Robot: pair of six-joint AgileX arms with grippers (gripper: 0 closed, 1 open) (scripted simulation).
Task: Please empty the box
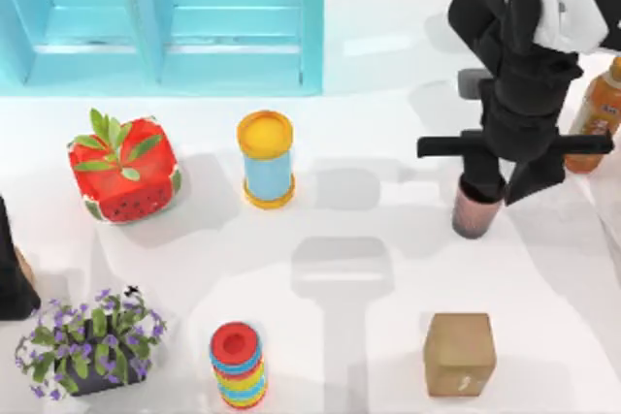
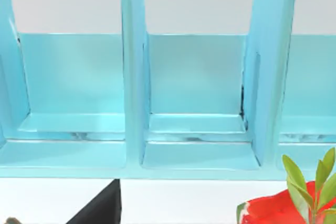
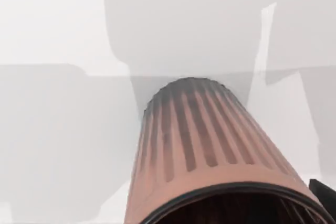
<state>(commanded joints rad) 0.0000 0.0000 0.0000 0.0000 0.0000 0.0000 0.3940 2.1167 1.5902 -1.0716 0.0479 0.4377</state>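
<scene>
While the top view showed the ribbed cup beneath the right pincer, whose state was indiscernible, the right wrist view showed its dark rim.

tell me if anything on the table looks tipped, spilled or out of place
Nothing stands out. The ribbed cup stands upright under the right gripper, and the yellow-lidded can, ring stack, brown cube and both plants sit upright.

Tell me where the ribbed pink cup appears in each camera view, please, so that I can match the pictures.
Top view: ribbed pink cup stands at the table's right, under the right gripper.
Left wrist view: not in it.
Right wrist view: the cup rises from the lower middle, rim nearest.
Shared landmark: white table, also.
</scene>
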